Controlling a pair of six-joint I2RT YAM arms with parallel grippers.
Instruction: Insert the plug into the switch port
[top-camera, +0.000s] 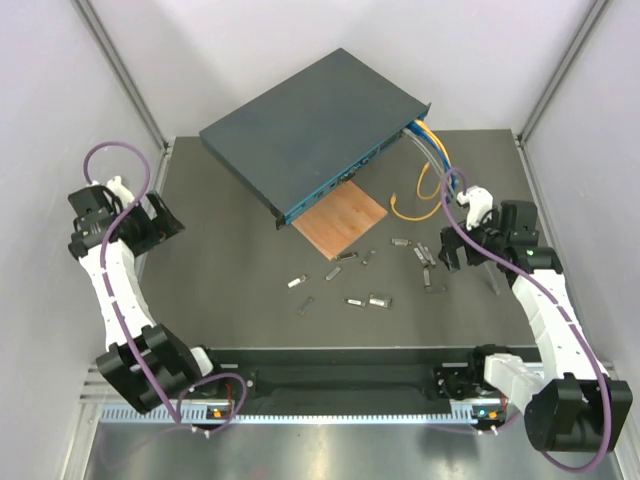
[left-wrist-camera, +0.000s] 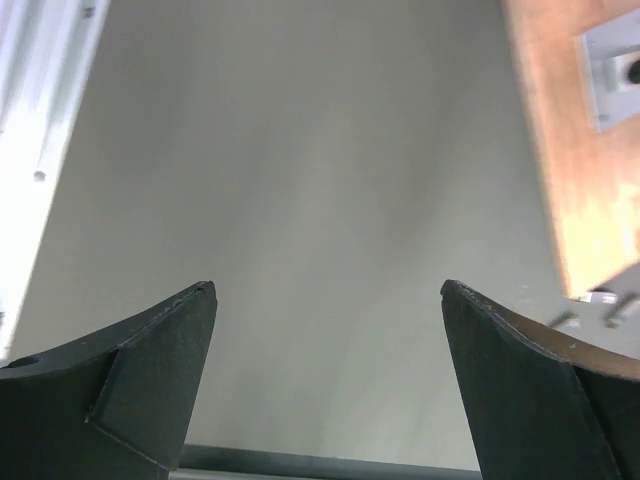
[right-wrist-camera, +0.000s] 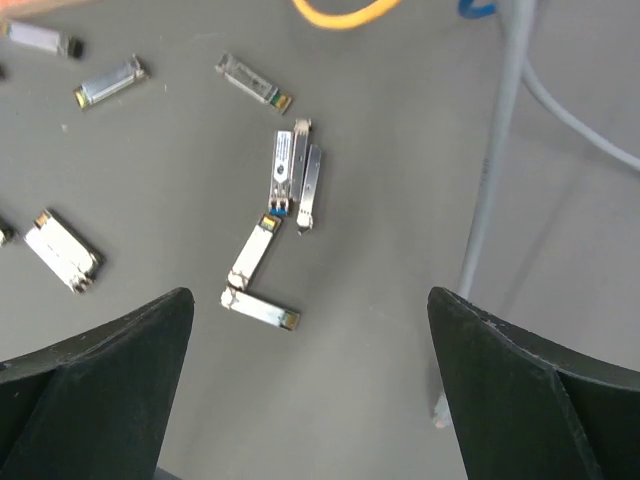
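Left jaws and right jaws wide, holding nothing. Plugs (right-wrist-camera: 260, 309) near the right jaws look small, light, rigid, slick metal; take one across its long sides.

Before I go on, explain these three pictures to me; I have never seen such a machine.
Two white robot arms stand at the near edge of a dark table. The wide picture looks down from above and behind them. The other two come from cameras on the wrists, where the left fingers and right fingers show black at the bottom. On the table lie the switch, a big dark box, a wooden square next to it, cables at one end and small metal plugs scattered about. Both pairs stand open and hold nothing.
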